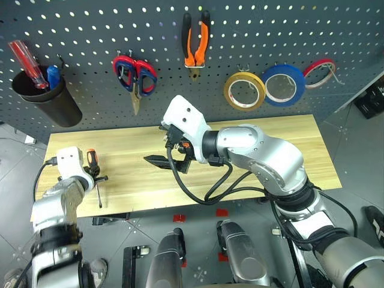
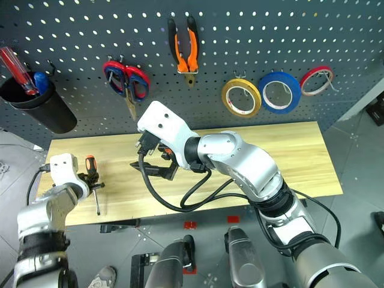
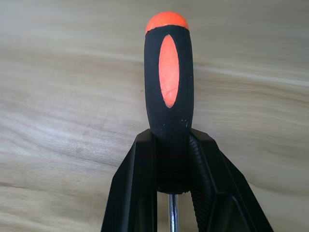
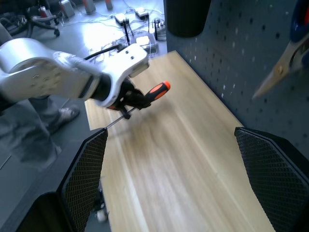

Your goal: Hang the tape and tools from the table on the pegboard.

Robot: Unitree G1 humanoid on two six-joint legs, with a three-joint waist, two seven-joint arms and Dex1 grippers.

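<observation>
My left gripper (image 3: 171, 137) is shut on the small orange-and-black screwdriver (image 3: 168, 87), at the base of its handle, low over the left end of the table (image 1: 270, 144). The screwdriver (image 1: 93, 162) has its metal shaft pointing towards the table's front edge. My right gripper (image 1: 150, 159) is open and holds nothing; it hangs above the table's middle left, pointing at the left gripper (image 4: 130, 99). On the pegboard (image 1: 270, 30) hang the orange-and-black pliers (image 1: 196, 39), scissors (image 1: 136, 75) with red and blue on the handles, and the yellow tape (image 1: 244, 90).
A blue tape roll (image 1: 282, 85) and a red one (image 1: 320, 71) hang to the right of the yellow tape. A black cup (image 1: 45, 96) with a red-handled screwdriver (image 1: 27, 63) is fixed to the pegboard's left. The right arm's cables (image 1: 192, 192) loop over the table's front edge.
</observation>
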